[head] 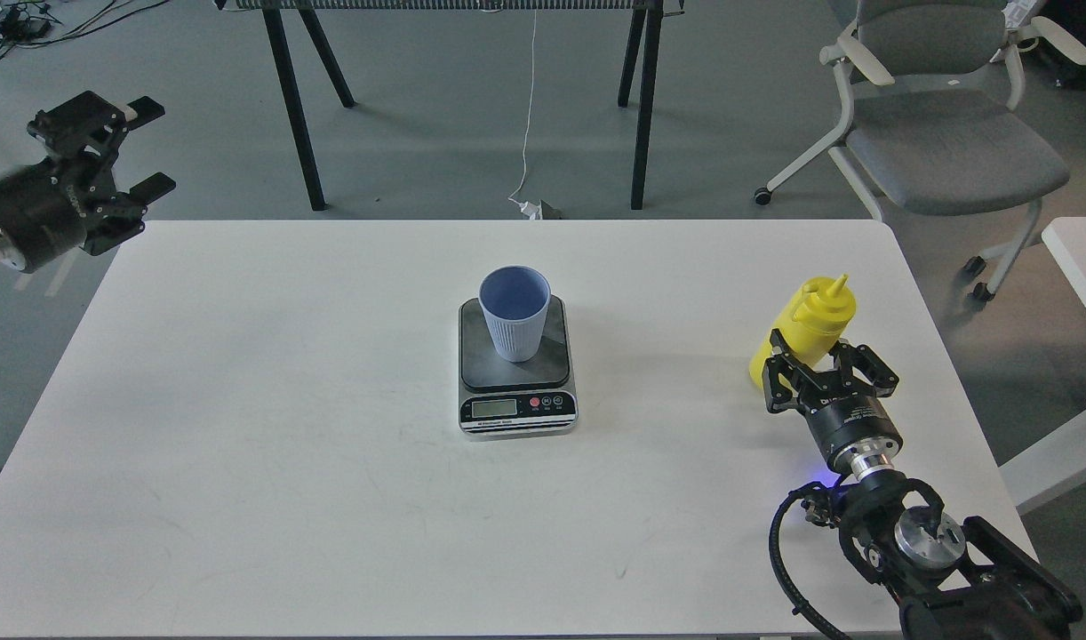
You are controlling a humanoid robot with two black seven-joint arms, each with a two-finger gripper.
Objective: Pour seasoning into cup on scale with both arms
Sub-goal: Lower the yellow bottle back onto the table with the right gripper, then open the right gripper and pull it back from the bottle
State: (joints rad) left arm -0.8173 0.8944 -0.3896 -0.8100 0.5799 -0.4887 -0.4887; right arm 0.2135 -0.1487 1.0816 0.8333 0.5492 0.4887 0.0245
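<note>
At the right side of the white table (241, 400), the yellow seasoning bottle (814, 324) stands upright with its pointed nozzle up, and the right gripper (827, 369) has its forked fingers set around the bottle's lower body, one on each side. The jaws look spread about the bottle; whether the pads actually press on it I cannot tell from here. Near the middle of the table sits the scale (517, 400), its display strip toward the robot, and the light-blue cup (515, 313) stands upright on its dark plate, well apart from the bottle. Far off past the table's left corner, the left gripper (147, 151) hangs in the air with its fingers parted, holding nothing
</note>
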